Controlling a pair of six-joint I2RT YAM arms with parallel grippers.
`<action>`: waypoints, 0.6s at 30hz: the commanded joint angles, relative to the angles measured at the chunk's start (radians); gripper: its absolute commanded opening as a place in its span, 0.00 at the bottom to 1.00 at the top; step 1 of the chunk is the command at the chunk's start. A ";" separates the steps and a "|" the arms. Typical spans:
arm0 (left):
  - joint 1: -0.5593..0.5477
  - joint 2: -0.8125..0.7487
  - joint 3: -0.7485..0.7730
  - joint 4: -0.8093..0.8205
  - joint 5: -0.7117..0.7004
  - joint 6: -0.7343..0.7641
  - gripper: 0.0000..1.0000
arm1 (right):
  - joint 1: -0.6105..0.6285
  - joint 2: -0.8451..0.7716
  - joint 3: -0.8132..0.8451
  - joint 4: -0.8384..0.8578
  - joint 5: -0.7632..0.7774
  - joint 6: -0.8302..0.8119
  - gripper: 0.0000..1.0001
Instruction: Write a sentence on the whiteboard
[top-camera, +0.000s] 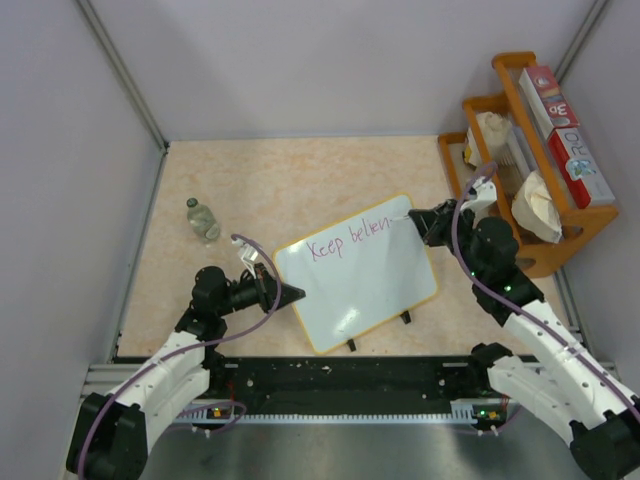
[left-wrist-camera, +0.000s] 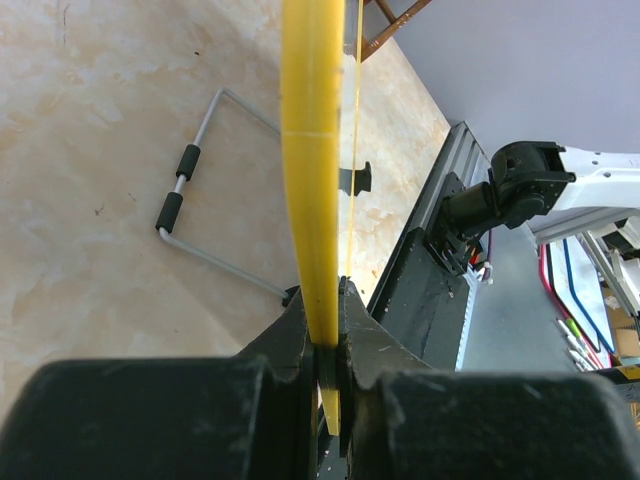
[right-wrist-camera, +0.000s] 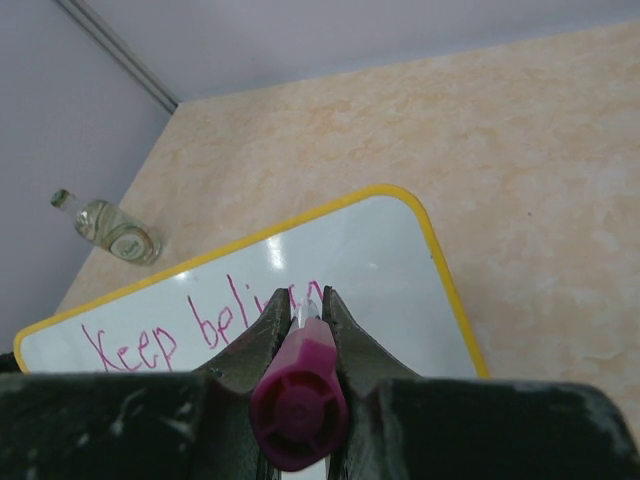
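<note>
The whiteboard (top-camera: 365, 285), white with a yellow rim, lies tilted in the middle of the table. The sentence (top-camera: 348, 240) runs along its upper edge in purple-pink and reads "Keep believ". My left gripper (top-camera: 297, 293) is shut on the board's left edge; in the left wrist view the yellow rim (left-wrist-camera: 312, 150) runs straight up from between the jaws of the left gripper (left-wrist-camera: 328, 320). My right gripper (top-camera: 415, 218) is near the board's upper right corner, shut on a purple marker (right-wrist-camera: 300, 395). The marker's tip sits at the end of the writing (right-wrist-camera: 190, 335), hiding the last strokes.
A small glass bottle (top-camera: 203, 220) stands at the left of the board. A wooden rack (top-camera: 540, 160) with boxes and white bags fills the back right corner, close behind my right arm. A wire stand (left-wrist-camera: 200, 200) with black grips shows under the board. Two black clips (top-camera: 405, 317) stick out at its near edge.
</note>
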 joint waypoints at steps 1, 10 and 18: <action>-0.010 0.006 -0.034 -0.060 0.030 0.141 0.00 | -0.012 -0.016 0.089 0.035 0.002 0.006 0.00; -0.010 0.003 -0.036 -0.060 0.031 0.141 0.00 | -0.012 0.089 0.124 0.085 0.000 0.005 0.00; -0.010 0.002 -0.036 -0.060 0.028 0.141 0.00 | -0.012 0.132 0.091 0.108 0.002 0.006 0.00</action>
